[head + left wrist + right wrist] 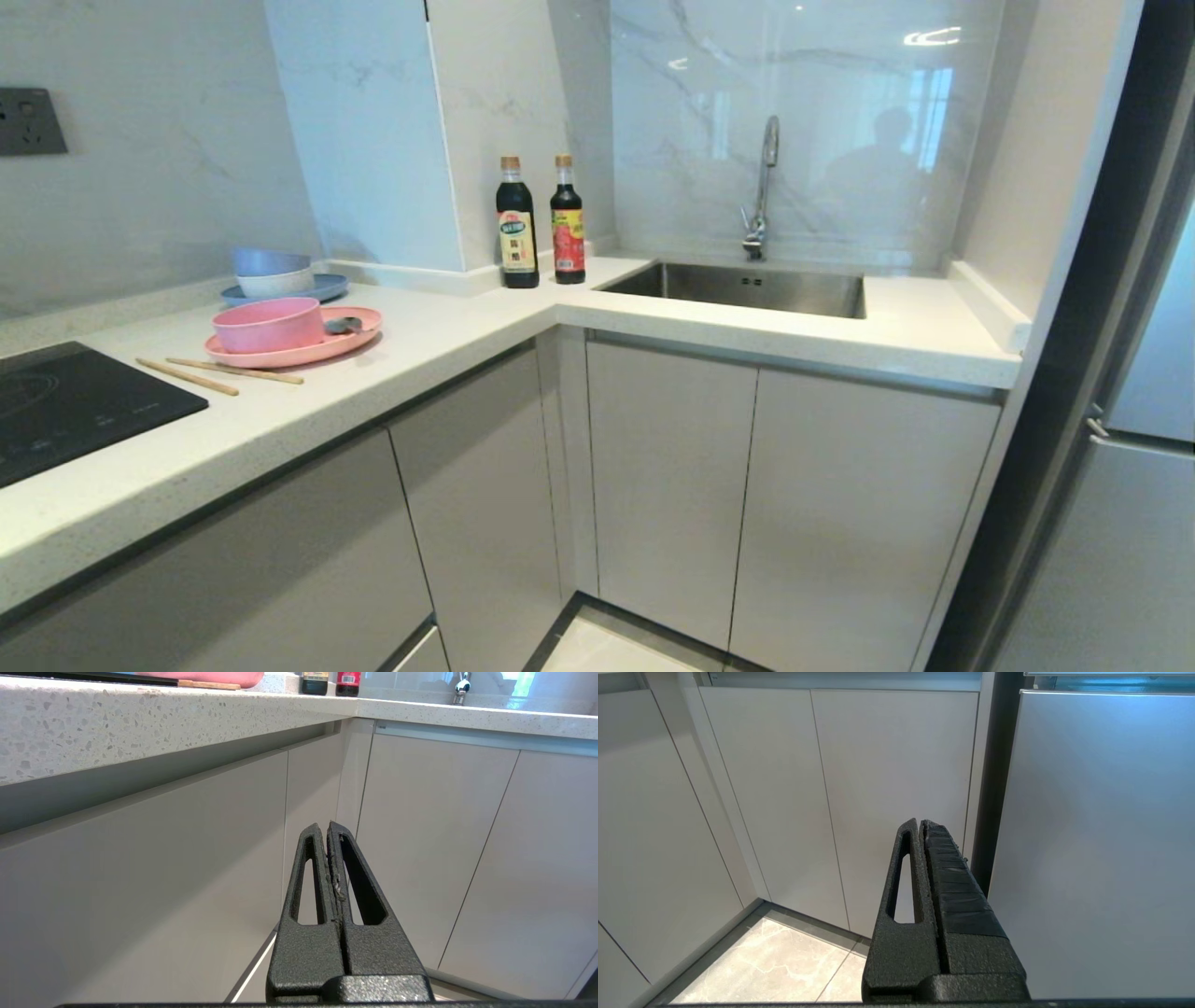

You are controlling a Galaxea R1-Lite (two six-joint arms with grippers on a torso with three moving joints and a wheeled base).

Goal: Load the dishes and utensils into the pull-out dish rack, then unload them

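On your counter (448, 345): one pink plate (308, 353) carrying one pink bowl (268, 324) and one spoon (342, 325); two chopsticks (215, 371) lie just in front. Two dark sauce bottles (540, 222) stand in the corner, label text too small to read. Left gripper (327, 828) and right gripper (920, 823) hang clenched, empty, before closed cabinet doors (672, 485).

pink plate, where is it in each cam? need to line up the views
Head view: pink plate sits on the counter at left, bowl and spoon on it, chopsticks in front.
Left wrist view: only its rim shows, top edge, above the counter.
Right wrist view: not in it.
Shared landmark: two dark bottles.
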